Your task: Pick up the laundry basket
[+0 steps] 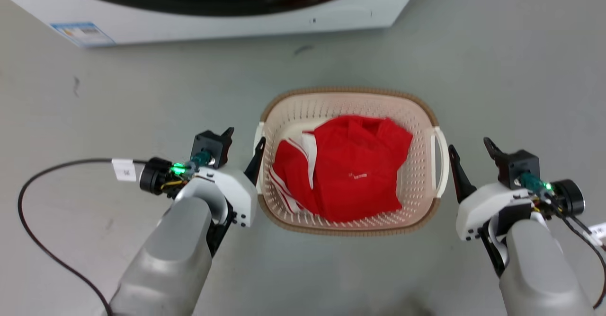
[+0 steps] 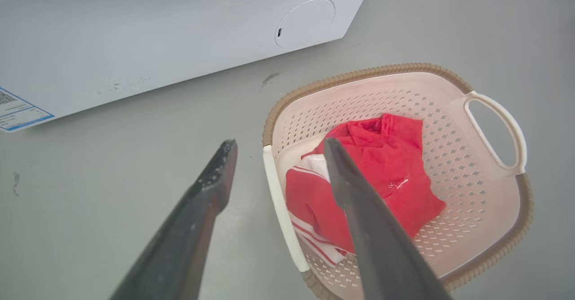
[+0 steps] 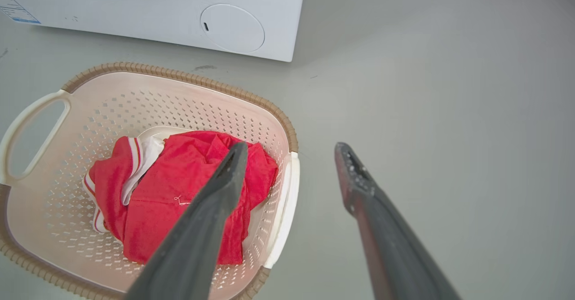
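Grey floor [image 1: 142,93] runs under everything, with one white washing machine [image 1: 236,22] across the top. Far left, one black cable [image 1: 28,221] loops off my left arm; its white tag [image 1: 124,169] is too small to read. I can't read the print on the machine's blue-edged label [image 1: 83,33] either. My left gripper [image 1: 245,136] is spread wide just beside the left handle [image 1: 259,138], which lies between its fingers in the wrist view. One laundry basket [image 1: 350,90] sits on the floor at centre, between both grippers. It holds one red garment [image 1: 350,169] with white stripes and a tiny illegible logo [image 1: 358,176]. My right gripper [image 1: 468,144] is likewise spread, beside the right handle [image 1: 441,160].
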### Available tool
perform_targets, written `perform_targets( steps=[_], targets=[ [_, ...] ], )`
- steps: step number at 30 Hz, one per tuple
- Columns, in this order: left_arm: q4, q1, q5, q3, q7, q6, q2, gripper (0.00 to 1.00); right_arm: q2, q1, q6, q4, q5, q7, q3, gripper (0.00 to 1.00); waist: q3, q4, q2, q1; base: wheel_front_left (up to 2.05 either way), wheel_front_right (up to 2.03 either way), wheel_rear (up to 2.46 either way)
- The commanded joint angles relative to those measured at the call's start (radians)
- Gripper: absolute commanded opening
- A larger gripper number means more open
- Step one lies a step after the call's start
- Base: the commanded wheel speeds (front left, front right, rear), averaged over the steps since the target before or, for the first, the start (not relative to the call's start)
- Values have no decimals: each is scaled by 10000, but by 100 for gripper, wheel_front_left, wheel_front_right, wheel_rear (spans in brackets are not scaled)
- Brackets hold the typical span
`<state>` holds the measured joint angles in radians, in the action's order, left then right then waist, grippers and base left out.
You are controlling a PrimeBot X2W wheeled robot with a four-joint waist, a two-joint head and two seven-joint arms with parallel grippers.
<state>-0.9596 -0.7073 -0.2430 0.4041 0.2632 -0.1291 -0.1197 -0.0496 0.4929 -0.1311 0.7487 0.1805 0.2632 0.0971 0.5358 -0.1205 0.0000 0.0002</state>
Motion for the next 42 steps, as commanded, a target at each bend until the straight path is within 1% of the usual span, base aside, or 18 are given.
perform_targets(
  steps=[1,8,15,21,29,40,41,42],
  targets=[
    [-181,-264,-80,87,24,-11,-82,100,-13,263,7,125,26,23,-21,100,589,-87,0,-2,0,0,0],
    [-1173,-1188,-746,821,24,-12,-116,100,-13,1194,7,1341,41,23,2,100,1497,-144,0,-2,0,0,0],
    [-1429,-1834,-1227,1534,24,-12,-259,100,-13,1982,7,1917,73,25,19,100,2386,-204,0,-2,0,0,0],
    [-1576,-2373,-1543,2022,24,-13,-260,100,-13,2474,7,2449,120,23,91,100,3004,-187,0,-2,0,0,0],
    [-1817,-2821,-1902,2551,24,-13,-311,100,-13,2984,7,3090,-364,23,-202,100,3558,-223,0,-2,0,0,0],
    [-2141,-3209,-2339,3125,16,1,-294,100,-8,3490,7,3601,-879,23,-717,100,4059,-296,0,-2,0,0,0],
    [-2148,-3295,-2344,3192,16,1,-301,83,-13,3554,7,3649,-921,23,-769,82,4090,-297,0,-2,0,0,0],
    [-2132,-3358,-2359,3241,16,1,-328,35,-16,3618,7,3688,-977,23,-802,19,4121,-299,0,-2,0,0,0]
  ],
)
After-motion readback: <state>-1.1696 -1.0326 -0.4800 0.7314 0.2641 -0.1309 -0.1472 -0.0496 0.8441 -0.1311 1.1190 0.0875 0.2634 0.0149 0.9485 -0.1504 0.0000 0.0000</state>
